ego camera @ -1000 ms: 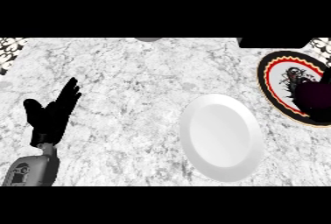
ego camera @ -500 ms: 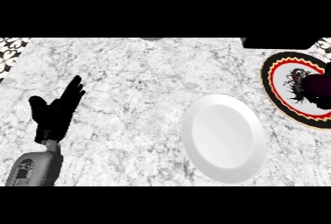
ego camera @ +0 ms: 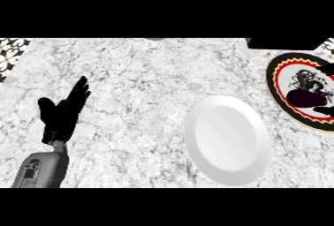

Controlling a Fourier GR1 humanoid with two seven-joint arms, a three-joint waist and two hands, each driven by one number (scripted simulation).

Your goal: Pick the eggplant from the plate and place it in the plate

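On the marble counter [ego camera: 143,79] we see two plates: a plain white plate [ego camera: 228,139] near the middle-right, bare on its face, and a patterned plate [ego camera: 280,95] with a black, red and cream rim pushed up against the view's right edge, so that part of it is cut off. The eggplant [ego camera: 305,97] lies on the patterned plate, toward its lower half, a dark purple, almost black rounded body that sits against the pale centre of the dish and its dark printed figure. Black shapes at the right edge, just above and beside the eggplant, look to us like the fingers of the right hand [ego camera: 327,69]; so little of them shows that we cannot tell whether that hand is spread or closing on anything. The left hand [ego camera: 60,115] rests at the view's left on its grey forearm [ego camera: 40,170], fingers straight and pointing up and slightly right, thumb apart, holding nothing and well clear of both plates. The two plates lie near one another with a strip of bare marble between them. Between the left hand and the white plate we see a wide stretch of open counter, and more open marble runs along the far edge, where a black-and-white patterned strip [ego camera: 13,48] marks the upper-left corner.
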